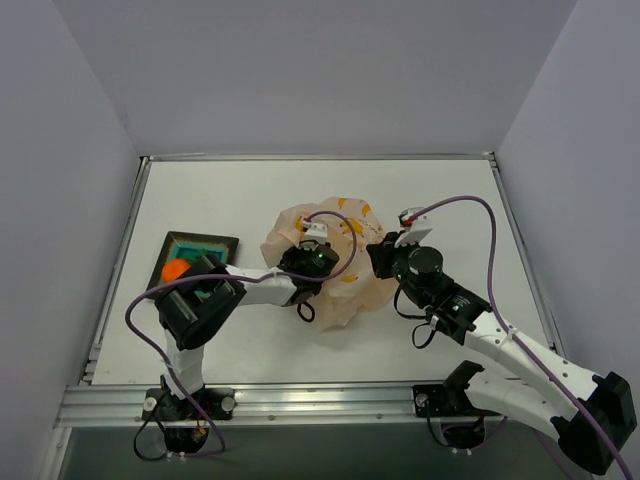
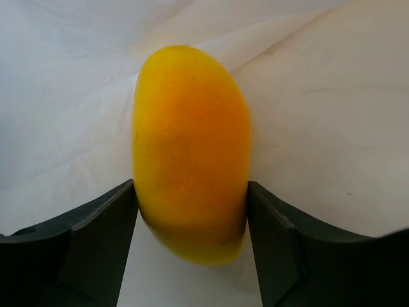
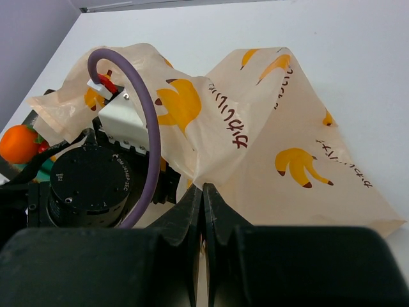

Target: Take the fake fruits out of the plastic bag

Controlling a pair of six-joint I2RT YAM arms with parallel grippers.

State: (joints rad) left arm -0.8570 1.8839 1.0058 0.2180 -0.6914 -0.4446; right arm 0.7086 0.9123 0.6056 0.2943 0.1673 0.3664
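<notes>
The yellow lemon-like fruit [image 2: 190,147] sits inside the plastic bag [image 1: 342,300], with pale film all around it in the left wrist view. The left gripper [image 2: 190,204] is clamped on it, its dark fingers [image 2: 96,243] pressing against both flanks of the fruit's lower half. The bag lies crumpled at the middle of the table [image 1: 450,200], its mouth turned left, where the left arm reaches in. On the bag's right side the right gripper [image 3: 203,198] has its tips pressed together on a fold of the film, apparently pinning the bag in place. Well to the left, an orange ball [image 1: 175,270] rests in the teal dish [image 1: 215,245], already out. The step in hand looks like extraction of the grasped fruit; the next move calls for drawing the left gripper back out through the mouth, toward the dish, while the right gripper holds the bag steady so the film does not drag along.
</notes>
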